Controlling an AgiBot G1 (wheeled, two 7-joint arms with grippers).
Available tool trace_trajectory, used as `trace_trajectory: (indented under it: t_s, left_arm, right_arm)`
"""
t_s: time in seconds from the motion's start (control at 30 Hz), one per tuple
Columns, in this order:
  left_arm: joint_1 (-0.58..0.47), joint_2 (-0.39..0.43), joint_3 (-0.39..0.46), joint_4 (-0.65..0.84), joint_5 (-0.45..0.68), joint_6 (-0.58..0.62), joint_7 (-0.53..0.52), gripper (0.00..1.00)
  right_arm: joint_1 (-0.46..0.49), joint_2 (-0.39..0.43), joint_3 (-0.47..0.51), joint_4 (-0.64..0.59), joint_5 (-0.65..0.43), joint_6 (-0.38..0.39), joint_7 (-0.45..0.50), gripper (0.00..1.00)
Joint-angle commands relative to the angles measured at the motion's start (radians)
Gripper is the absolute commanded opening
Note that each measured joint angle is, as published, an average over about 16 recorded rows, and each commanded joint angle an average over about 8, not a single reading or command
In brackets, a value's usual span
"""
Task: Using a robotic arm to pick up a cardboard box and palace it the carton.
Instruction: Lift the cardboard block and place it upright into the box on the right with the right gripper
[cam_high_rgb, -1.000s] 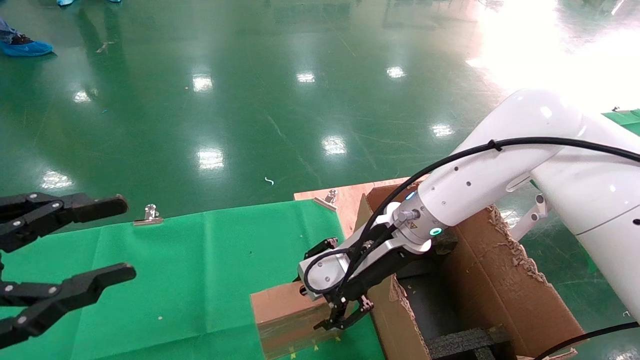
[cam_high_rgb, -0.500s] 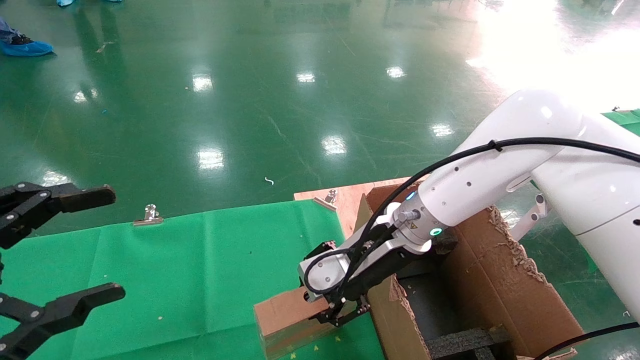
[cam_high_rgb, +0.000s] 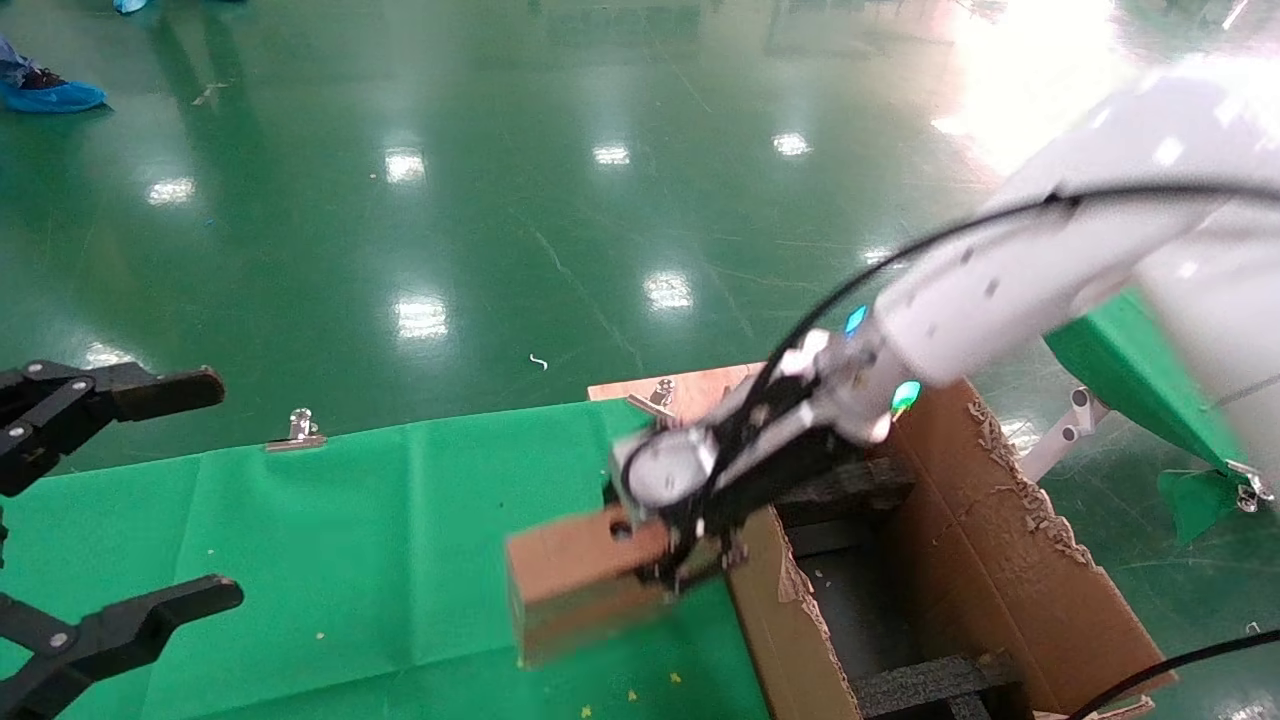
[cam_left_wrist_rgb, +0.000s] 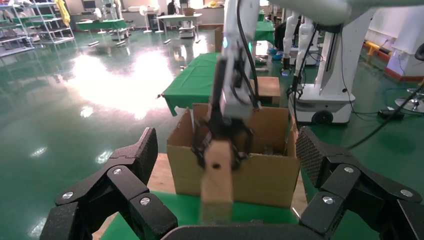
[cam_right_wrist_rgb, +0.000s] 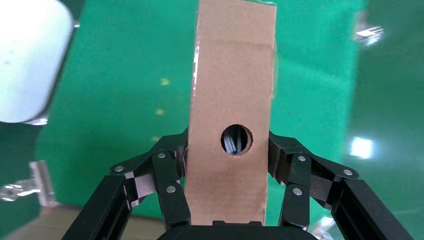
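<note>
In the head view, the cardboard box (cam_high_rgb: 580, 585) is seen lower centre, clamped at its near end by the right gripper (cam_high_rgb: 690, 560) of the robotic arm (cam_high_rgb: 1000, 280), which reaches in from the upper right. The box appears lifted clear of the green cloth (cam_high_rgb: 400, 540), just left of the carton (cam_high_rgb: 990, 570) at lower right, whose torn flaps and black foam inserts (cam_high_rgb: 930, 685) are visible. The left gripper (cam_high_rgb: 110, 500) is parked at the left edge, its jaws spread wide and empty.

In the left wrist view, the box (cam_left_wrist_rgb: 217, 175) is shown at centre, hanging in front of the carton (cam_left_wrist_rgb: 260, 172) under the right gripper (cam_left_wrist_rgb: 222, 145); the left gripper's open fingers (cam_left_wrist_rgb: 130, 170) frame the lower corners.

In the right wrist view, the box (cam_right_wrist_rgb: 232, 115) fills the centre, its round hole (cam_right_wrist_rgb: 237, 140) facing the camera, and the jaws are closed against its two broad sides.

The carrying step is judged to be in hand. Next, the box should be raised above the near wall and moved to the right over the opening, then lowered between the foam inserts before release.
</note>
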Motion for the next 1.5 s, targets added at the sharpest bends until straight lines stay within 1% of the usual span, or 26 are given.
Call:
trace_trajectory:
  t_s: [0.03,0.3,0.43,0.57,0.7,0.83,0.97,1.1,1.5]
  left_arm:
    - [0.000,0.000,0.000,0.000,0.000,0.000,0.000,1.00]
    - [0.000,0.000,0.000,0.000,0.000,0.000,0.000,1.00]
    - [0.000,0.000,0.000,0.000,0.000,0.000,0.000,1.00]
    - [0.000,0.000,0.000,0.000,0.000,0.000,0.000,1.00]
    - [0.000,0.000,0.000,0.000,0.000,0.000,0.000,1.00]
    - [0.000,0.000,0.000,0.000,0.000,0.000,0.000,1.00]
    - [0.000,0.000,0.000,0.000,0.000,0.000,0.000,1.00]
    - [0.000,0.000,0.000,0.000,0.000,0.000,0.000,1.00]
    - [0.000,0.000,0.000,0.000,0.000,0.000,0.000,1.00]
  right_arm:
    - [0.039,0.003,-0.004,-0.013,0.017,-0.006,-0.001,0.00]
    - [0.264,-0.001,-0.098,-0.115,0.082,-0.010,-0.064,0.00]
    - [0.350,-0.010,-0.151,-0.179,0.111,-0.010,-0.112,0.00]
    - [0.399,-0.020,-0.204,-0.236,0.145,-0.009,-0.154,0.00]
    - [0.423,-0.022,-0.254,-0.276,0.180,-0.008,-0.184,0.00]
    - [0.445,-0.007,-0.299,-0.301,0.207,-0.007,-0.201,0.00]
    - [0.478,0.029,-0.349,-0.311,0.219,-0.009,-0.206,0.00]
    - [0.523,0.083,-0.409,-0.301,0.218,-0.011,-0.193,0.00]
    - [0.649,0.280,-0.595,-0.201,0.223,-0.008,-0.111,0.00]
